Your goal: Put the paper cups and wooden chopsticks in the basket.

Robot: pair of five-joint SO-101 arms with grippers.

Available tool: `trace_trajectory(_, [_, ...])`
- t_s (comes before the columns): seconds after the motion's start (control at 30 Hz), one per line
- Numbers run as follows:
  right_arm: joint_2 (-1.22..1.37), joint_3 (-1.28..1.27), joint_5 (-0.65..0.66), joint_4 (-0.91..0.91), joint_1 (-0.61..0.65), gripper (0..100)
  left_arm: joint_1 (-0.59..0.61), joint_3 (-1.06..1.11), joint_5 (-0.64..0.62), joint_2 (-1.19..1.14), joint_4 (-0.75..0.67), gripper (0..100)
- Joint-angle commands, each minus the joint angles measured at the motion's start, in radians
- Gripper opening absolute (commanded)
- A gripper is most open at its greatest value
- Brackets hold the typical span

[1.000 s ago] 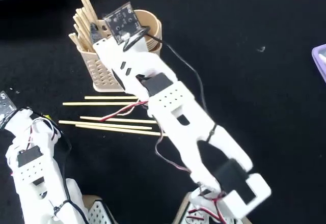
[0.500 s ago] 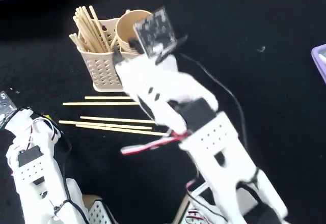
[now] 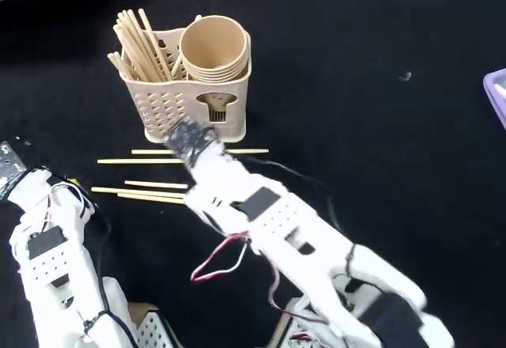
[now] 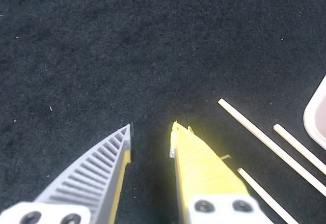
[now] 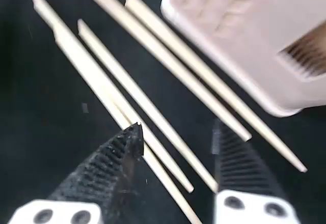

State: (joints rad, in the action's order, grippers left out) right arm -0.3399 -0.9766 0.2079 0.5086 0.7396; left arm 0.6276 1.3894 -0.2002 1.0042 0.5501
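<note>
Wooden chopsticks (image 3: 150, 196) loose beside basket (image 3: 170, 109), paper cups (image 3: 213, 46) inside it, right gripper (image 5: 177, 130) spread over the sticks, left gripper (image 4: 151, 127) parted, empty.

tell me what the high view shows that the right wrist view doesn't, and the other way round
High view adds: the stack of paper cups in one compartment of the basket, a bunch of standing chopsticks in the other, and the left arm off to the side.
Right wrist view adds: a close look at its own jaws, open over the loose chopsticks.
Shared: those loose chopsticks lying on the black table beside the basket's wall.
</note>
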Motion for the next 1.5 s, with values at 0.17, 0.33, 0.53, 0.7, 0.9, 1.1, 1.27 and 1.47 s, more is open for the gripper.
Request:
trace_trajectory(0.17, [0.266, 0.209, 0.238, 0.13, 0.103, 20.5, -0.01, -0.013, 0.002, 0.018, -0.02, 14])
trace_trajectory(0.33, [0.367, 0.272, 0.293, 0.176, 0.098, 18.4, -0.01, -0.013, 0.002, 0.018, -0.02, 14])
trace_trajectory(0.53, [0.383, 0.314, 0.308, 0.233, 0.098, 17.1, -0.01, -0.015, 0.002, 0.018, -0.017, 14])
trace_trajectory(0.7, [0.323, 0.309, 0.31, 0.256, 0.095, 17.0, -0.008, -0.016, 0.002, 0.018, -0.017, 14])
trace_trajectory(0.9, [0.3, 0.311, 0.31, 0.222, 0.023, 17.3, -0.008, -0.016, 0.002, 0.018, -0.017, 14])
trace_trajectory(1.1, [0.398, 0.335, 0.311, 0.209, 0.04, 17.3, -0.01, -0.016, 0.002, 0.018, -0.02, 14])
trace_trajectory(1.27, [0.486, 0.424, 0.311, 0.293, 0.06, 16.2, -0.008, -0.016, 0.002, 0.018, -0.018, 14])
trace_trajectory(1.47, [0.47, 0.423, 0.302, 0.324, 0.097, 1.1, -0.007, -0.016, 0.002, 0.018, -0.018, 14])
